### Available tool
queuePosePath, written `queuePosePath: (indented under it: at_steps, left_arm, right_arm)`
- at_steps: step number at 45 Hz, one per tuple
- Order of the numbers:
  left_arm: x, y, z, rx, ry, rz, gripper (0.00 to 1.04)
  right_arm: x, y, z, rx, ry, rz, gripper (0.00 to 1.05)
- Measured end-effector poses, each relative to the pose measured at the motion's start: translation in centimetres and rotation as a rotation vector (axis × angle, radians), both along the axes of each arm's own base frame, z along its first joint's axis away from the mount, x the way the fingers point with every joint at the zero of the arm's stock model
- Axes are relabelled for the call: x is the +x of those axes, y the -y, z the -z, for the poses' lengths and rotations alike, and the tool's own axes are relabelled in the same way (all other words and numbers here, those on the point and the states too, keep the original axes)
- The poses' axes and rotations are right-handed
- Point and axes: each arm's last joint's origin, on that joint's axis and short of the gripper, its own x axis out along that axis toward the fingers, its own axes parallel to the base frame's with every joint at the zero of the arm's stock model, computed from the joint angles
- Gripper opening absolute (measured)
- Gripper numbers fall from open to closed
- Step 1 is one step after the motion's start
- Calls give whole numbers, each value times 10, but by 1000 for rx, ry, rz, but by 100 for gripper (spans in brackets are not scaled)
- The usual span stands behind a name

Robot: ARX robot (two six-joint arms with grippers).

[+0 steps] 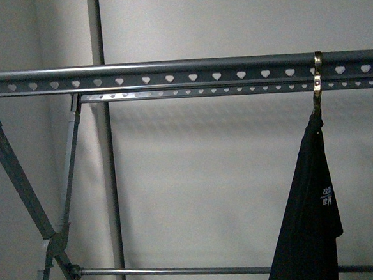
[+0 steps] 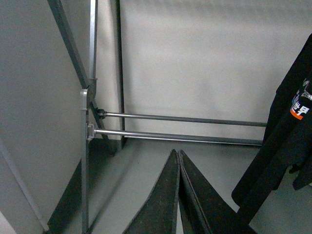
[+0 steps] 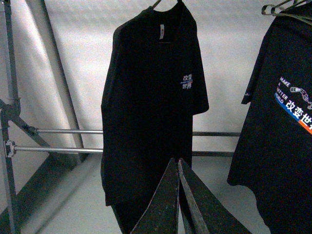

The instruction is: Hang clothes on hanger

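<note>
Both grippers were basically doing nothing here. The left gripper [image 2: 179, 161] had its two dark fingers pressed flat together with nothing between them, and it just pointed at the bare floor by the lower crossbars [image 2: 180, 129] of the rack. Same deal for the right gripper [image 3: 177, 168]: fingers closed tip to tip, empty, sitting right in front of the lower part of a hanging black T-shirt [image 3: 153, 107] but not touching it as far as I could tell.

That shirt was up on a clothes hanger; only a sliver of the hanger showed in the right wrist view. It hung straight, front side facing the camera, with a small label at the collar and a little white print near one sleeve. A second black T-shirt [image 3: 280, 126] hung just beside it on its own wire hanger [image 3: 285, 9], with "MAKE A BETTER" text, Chinese characters and an orange stripe showing.

From the front camera, neither arm was in view. The grey drying rack [image 1: 169, 74] ran across the whole picture, its top rail punched with heart-shaped holes, crossed legs [image 1: 49, 233] over on the left. A brass-coloured hook [image 1: 318, 79] sat over the rail near the right end, and the black shirt hung down from it edge-on.
</note>
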Motion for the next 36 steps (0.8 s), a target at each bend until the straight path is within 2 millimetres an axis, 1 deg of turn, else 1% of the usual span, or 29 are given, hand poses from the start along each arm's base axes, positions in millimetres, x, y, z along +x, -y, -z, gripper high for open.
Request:
queuePosePath:
  at_steps: [20, 23, 27, 28, 29, 33, 36]
  left_arm:
    - [0, 0, 0, 0, 0, 0, 4]
    - [0, 0, 0, 0, 0, 0, 4]
    - [0, 0, 0, 0, 0, 0, 4]
    - [0, 0, 0, 0, 0, 0, 8]
    - [0, 0, 0, 0, 0, 0, 11]
    - [0, 0, 0, 0, 0, 0, 33]
    - [0, 0, 0, 0, 0, 0, 43]
  right_arm:
    - [0, 0, 15, 0, 3, 0, 2]
    - [0, 0, 24, 0, 6, 0, 2]
    - [0, 0, 26, 0, 3, 0, 2]
    - [0, 0, 26, -2, 4, 0, 3]
    - [0, 0, 26, -2, 3, 0, 5]
    - [0, 0, 26, -2, 4, 0, 26]
    - [0, 0, 26, -2, 3, 0, 37]
